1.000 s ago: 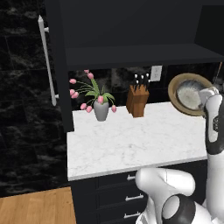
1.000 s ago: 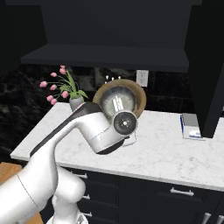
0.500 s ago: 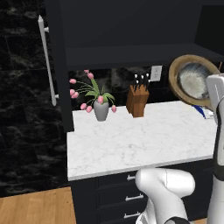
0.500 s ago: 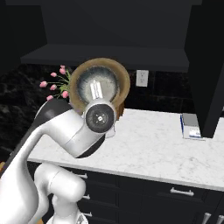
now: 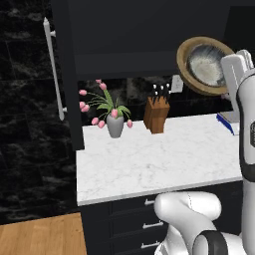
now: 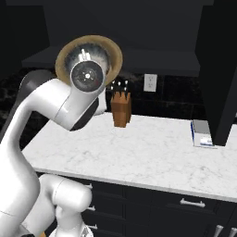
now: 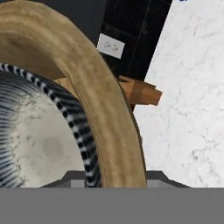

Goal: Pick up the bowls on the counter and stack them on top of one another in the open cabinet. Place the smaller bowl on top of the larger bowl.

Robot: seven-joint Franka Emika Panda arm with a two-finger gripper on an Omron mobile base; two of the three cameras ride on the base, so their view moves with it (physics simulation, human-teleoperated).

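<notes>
Up at one o'clock in your left base view, the end effector (image 5: pixel 230 74) is clamped on the rim of the tan bowl (image 5: pixel 187 60), which is tipped on edge well above the table (image 5: pixel 149 159), with the grey bowl (image 5: pixel 205 64) nested inside it. Below, at eleven o'clock on the table, you have the vase (image 5: pixel 114 124); the knife block (image 5: pixel 156 114) stands beside it.

glossy white arm (image 6: pixel 51 106), rounded links, dark grey joints
</notes>
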